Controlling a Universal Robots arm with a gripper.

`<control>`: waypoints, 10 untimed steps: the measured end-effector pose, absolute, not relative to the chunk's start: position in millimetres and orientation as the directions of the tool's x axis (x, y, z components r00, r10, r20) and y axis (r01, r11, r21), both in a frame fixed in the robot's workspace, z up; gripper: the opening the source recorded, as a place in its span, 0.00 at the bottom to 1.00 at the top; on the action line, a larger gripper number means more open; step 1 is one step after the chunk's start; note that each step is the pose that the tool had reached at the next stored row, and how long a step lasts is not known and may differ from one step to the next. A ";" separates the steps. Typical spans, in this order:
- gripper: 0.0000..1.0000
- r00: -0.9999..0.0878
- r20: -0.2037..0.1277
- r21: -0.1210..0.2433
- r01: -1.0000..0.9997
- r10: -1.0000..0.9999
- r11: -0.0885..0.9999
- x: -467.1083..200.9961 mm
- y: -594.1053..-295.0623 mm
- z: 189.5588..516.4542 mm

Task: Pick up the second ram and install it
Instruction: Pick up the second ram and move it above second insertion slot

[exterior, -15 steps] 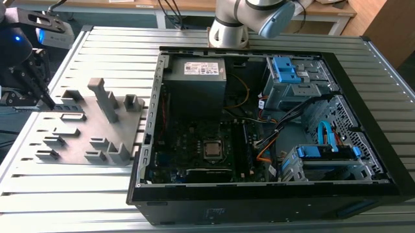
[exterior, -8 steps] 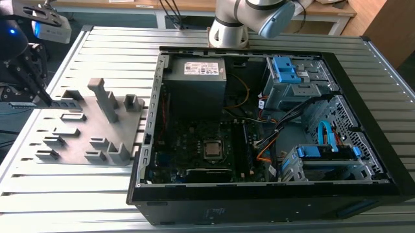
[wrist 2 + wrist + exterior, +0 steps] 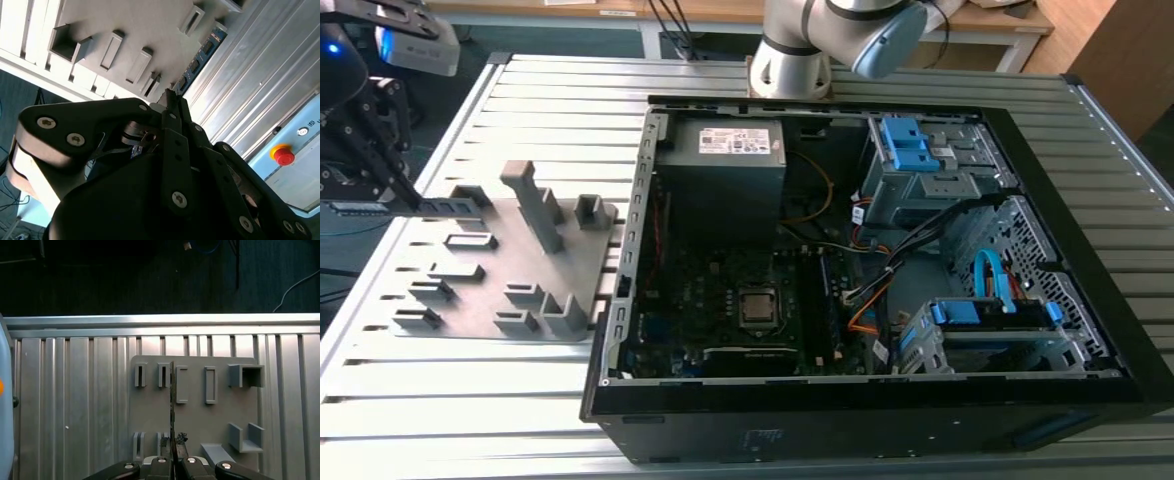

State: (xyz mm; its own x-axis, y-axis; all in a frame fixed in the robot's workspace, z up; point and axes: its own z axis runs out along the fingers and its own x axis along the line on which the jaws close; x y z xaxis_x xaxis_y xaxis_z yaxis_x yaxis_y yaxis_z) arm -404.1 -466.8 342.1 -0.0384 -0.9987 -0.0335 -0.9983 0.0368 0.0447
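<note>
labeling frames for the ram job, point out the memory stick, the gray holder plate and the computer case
memory stick (image 3: 201,54): second wrist view, on its chip-studded face
gray holder plate (image 3: 220,415): first wrist view, on a bare flat patch
computer case (image 3: 854,432): exterior view, on its black outer wall

Holder blocks (image 3: 207,385) crowd near the pincer (image 3: 173,442) and second ram (image 3: 172,400); bare slats (image 3: 75,405) alongside.

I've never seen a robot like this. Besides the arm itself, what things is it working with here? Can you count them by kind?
Slim blue-green memory stick, gripped in the pincer: 1
Gray plastic holder plate with slotted blocks: 1
Open black computer case: 1
Total: 3
</note>
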 end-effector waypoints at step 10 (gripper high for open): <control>0.14 -0.038 -0.033 0.045 -0.998 -0.999 0.037 -404.1 -466.8 356.2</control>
